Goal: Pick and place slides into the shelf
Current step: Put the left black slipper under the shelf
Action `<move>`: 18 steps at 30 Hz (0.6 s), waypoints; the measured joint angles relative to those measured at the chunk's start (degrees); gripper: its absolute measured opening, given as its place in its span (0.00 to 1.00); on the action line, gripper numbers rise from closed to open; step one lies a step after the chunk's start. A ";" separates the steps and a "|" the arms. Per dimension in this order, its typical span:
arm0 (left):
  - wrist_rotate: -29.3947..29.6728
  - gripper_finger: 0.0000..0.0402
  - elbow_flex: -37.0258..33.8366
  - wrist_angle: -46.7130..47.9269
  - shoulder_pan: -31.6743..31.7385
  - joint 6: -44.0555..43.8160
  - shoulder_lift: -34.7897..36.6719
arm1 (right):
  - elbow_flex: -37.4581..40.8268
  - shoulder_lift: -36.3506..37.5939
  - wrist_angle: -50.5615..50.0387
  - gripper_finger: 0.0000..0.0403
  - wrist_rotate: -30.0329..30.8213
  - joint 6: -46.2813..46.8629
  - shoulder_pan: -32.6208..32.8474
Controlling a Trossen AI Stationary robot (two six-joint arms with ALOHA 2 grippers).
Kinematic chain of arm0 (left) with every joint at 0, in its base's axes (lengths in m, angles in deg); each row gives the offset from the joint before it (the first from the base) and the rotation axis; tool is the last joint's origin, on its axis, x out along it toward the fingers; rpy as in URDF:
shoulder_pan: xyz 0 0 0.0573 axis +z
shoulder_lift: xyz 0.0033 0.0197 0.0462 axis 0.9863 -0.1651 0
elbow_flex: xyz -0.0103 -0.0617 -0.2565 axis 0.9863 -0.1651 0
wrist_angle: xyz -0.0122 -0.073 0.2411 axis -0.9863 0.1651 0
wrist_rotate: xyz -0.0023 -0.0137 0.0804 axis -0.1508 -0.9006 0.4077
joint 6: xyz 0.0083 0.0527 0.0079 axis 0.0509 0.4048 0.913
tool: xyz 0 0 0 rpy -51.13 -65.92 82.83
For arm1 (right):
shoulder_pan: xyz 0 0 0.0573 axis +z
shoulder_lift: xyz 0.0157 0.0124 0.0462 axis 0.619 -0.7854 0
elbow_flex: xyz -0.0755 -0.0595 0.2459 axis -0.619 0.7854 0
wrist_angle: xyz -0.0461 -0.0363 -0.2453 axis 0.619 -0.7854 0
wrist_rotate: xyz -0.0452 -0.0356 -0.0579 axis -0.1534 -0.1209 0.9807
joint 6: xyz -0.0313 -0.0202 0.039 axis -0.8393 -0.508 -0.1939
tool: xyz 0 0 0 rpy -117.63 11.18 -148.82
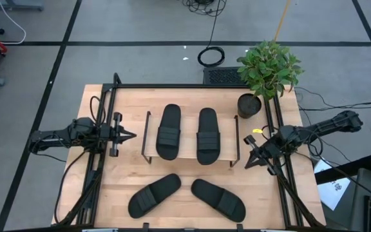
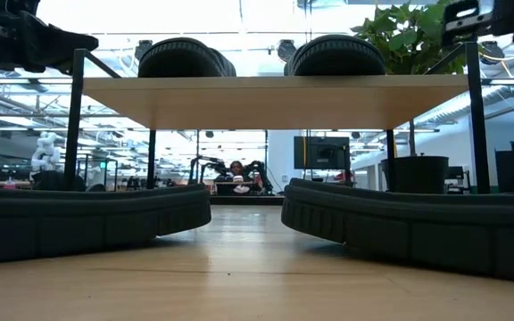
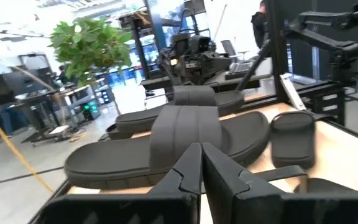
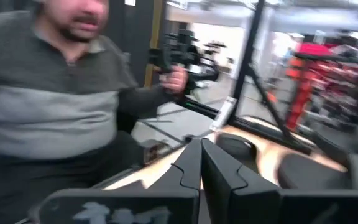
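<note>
Two slides (image 1: 187, 133) lay on the shelf (image 1: 148, 136) at frame centre, two more (image 1: 185, 198) on the bench (image 1: 129, 176) below. The left gripper (image 1: 131, 136) and right gripper (image 1: 248, 164) flanked the shelf, jaws closed, holding nothing.

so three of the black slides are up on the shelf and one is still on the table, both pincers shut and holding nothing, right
Not quite: the high view shows two matte black rubber slide sandals on the low shelf's light wood plank top, and two more on the wooden tabletop in front of it. The rest holds: left pincer and right pincer are shut, holding nothing.
</note>
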 joint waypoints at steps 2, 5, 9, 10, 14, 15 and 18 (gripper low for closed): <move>-2.40 0.05 0.00 0.15 0.00 0.02 0.00 | 0.00 0.73 0.23 0.00 -1.26 -1.09 0.04; -8.12 0.05 0.00 0.31 0.00 0.92 0.00 | 0.00 2.70 0.61 0.00 -0.22 -1.16 0.02; -12.17 0.05 0.00 0.39 -0.44 2.08 0.00 | 0.00 5.96 0.43 0.00 0.48 -0.33 0.04; -12.13 0.05 0.00 0.50 -0.71 2.58 0.00 | 0.00 6.83 -0.07 0.00 0.35 -0.28 0.03; -12.06 0.05 0.00 2.50 -1.87 4.38 0.00 | 0.00 9.67 -4.79 0.00 0.34 -0.74 0.02; -12.05 0.05 0.00 3.15 -2.16 4.57 0.00 | 0.00 10.11 -6.27 0.00 0.35 -0.77 0.02; -11.86 0.05 0.00 3.99 -2.73 4.64 0.00 | 0.00 10.68 -9.41 0.00 0.40 -0.72 0.02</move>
